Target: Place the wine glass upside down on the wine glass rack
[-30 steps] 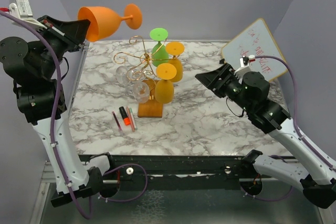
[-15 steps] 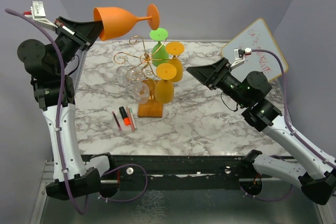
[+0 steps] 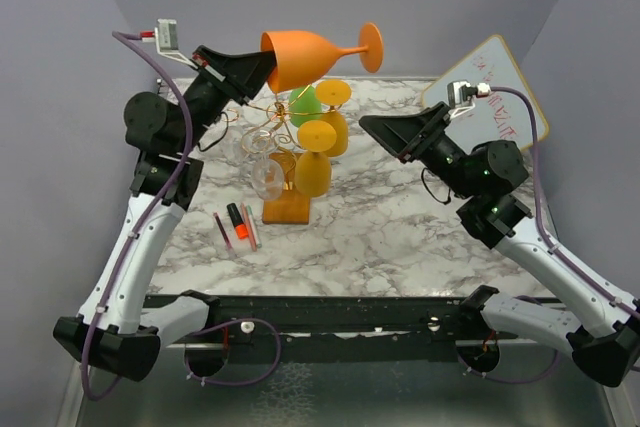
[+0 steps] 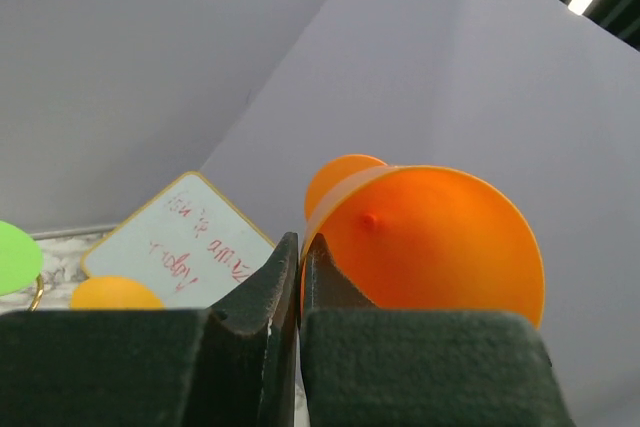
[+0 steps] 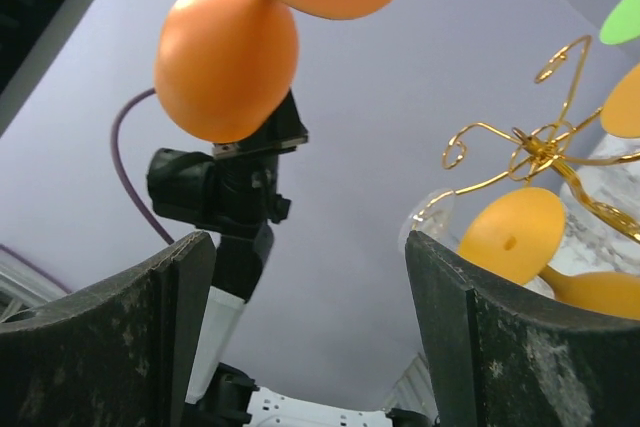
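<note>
Currently, the left gripper (image 3: 258,65) is seen clamped on the bowl rim of the orange wine glass (image 3: 312,51), which is held horizontal above the wine glass rack (image 3: 287,209), foot toward 3 o'clock. The right gripper (image 3: 388,133) is spread wide and empty at the rack's 3 o'clock. A stem handover appears intended: the stem should be centred between the spread jaws before closure, and the hung glasses (image 3: 313,173) left untouched.

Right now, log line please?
left hand: shut on orange wine glass | glass: sideways, aloft, not yet on rack | right hand: open, empty
</note>
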